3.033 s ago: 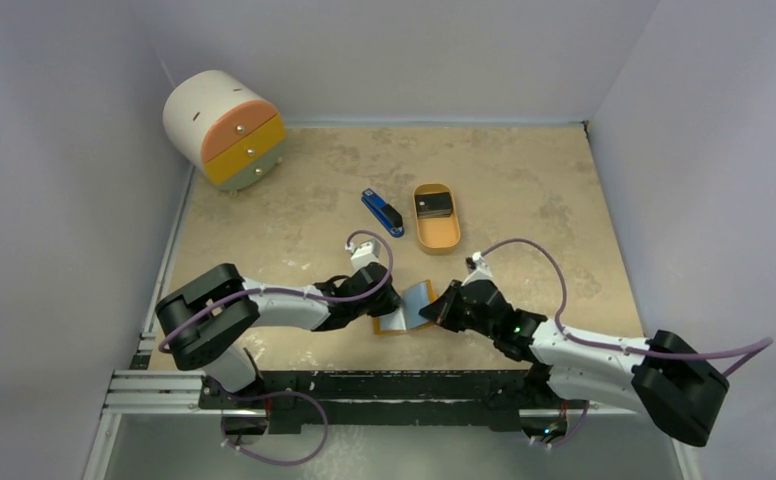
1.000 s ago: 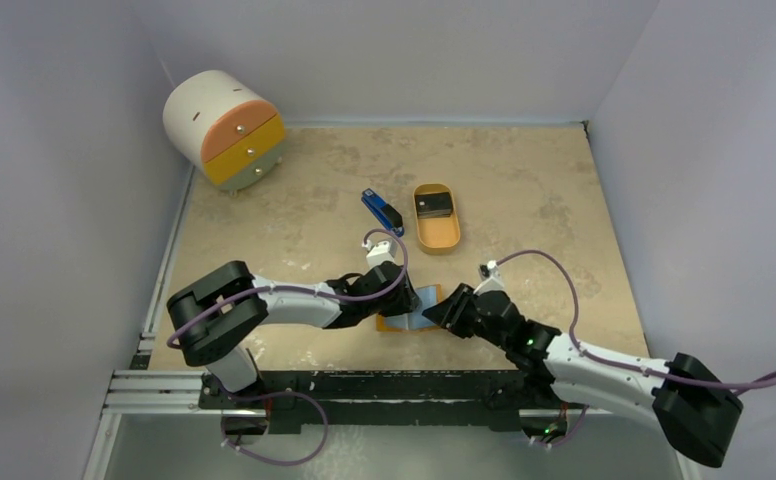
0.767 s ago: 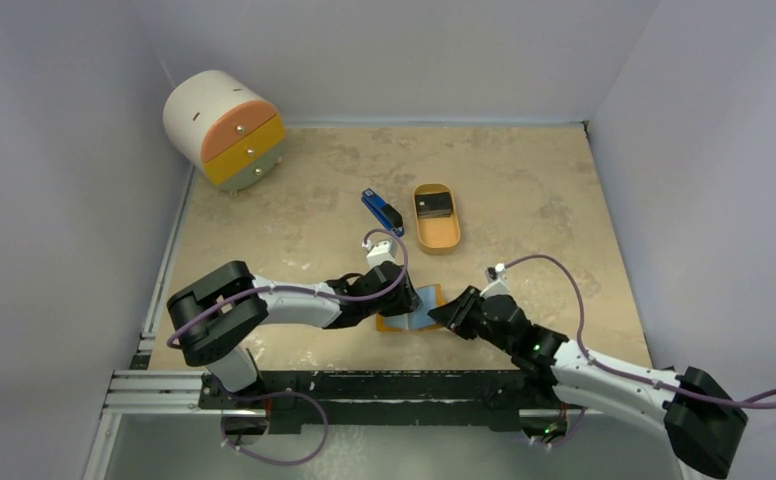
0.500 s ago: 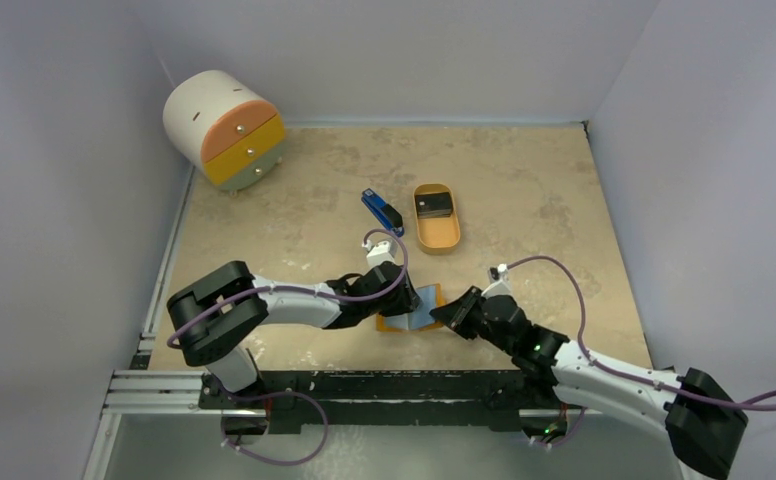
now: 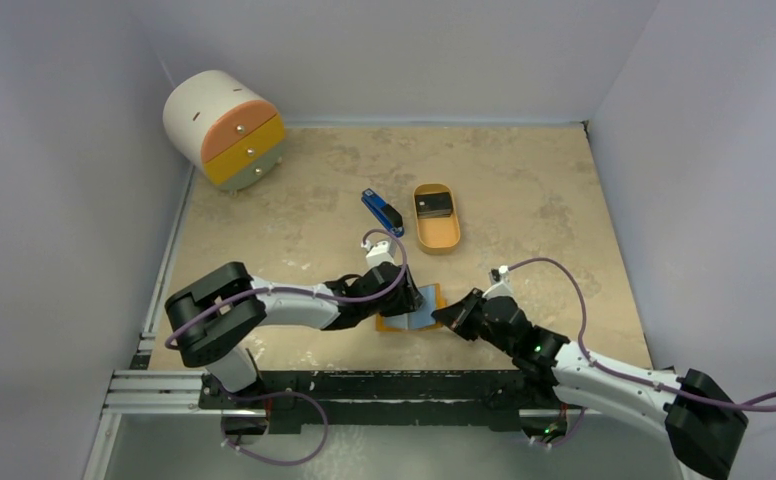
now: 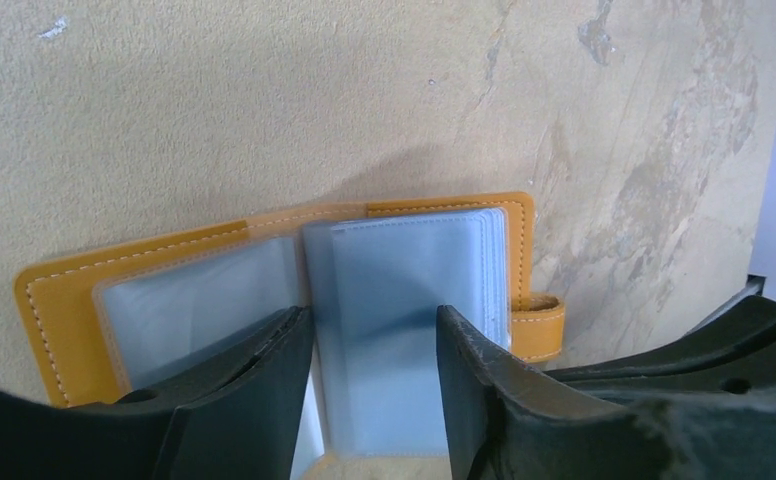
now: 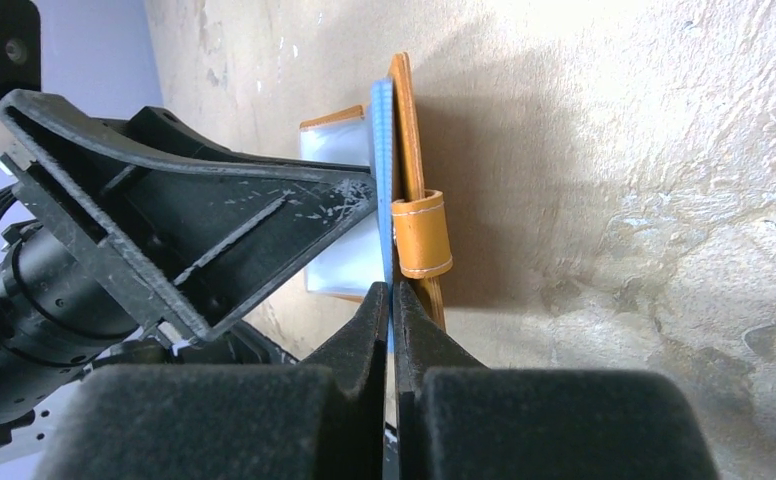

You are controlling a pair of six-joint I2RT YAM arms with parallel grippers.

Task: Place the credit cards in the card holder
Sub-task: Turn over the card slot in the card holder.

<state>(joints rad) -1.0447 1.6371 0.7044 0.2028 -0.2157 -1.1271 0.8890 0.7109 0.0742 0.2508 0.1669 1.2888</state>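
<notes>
The card holder [image 6: 394, 270] lies opened on the table [image 5: 524, 180] near its front edge, clear sleeves up. The left gripper [image 6: 372, 318] hangs low over the sleeves, fingers spread, grasping nothing. The right gripper [image 7: 392, 297] is pinched on the sleeves' edge beside the strap. The credit cards [image 5: 435, 206] sit well apart, in the oval tray [image 5: 442, 240].

The beige, mottled stone-look worktop [image 5: 524, 180] carries a round white cabinet with orange, yellow and green drawers [image 5: 222, 125] in its far left corner. Near the middle, a blue-and-black stapler-like bar [image 5: 382, 212] lies just beside an oval orange tray [image 5: 438, 240]. Towards the near edge, a small orange leather-like card holder [image 5: 411, 320] lies open, clear sleeves up.
</notes>
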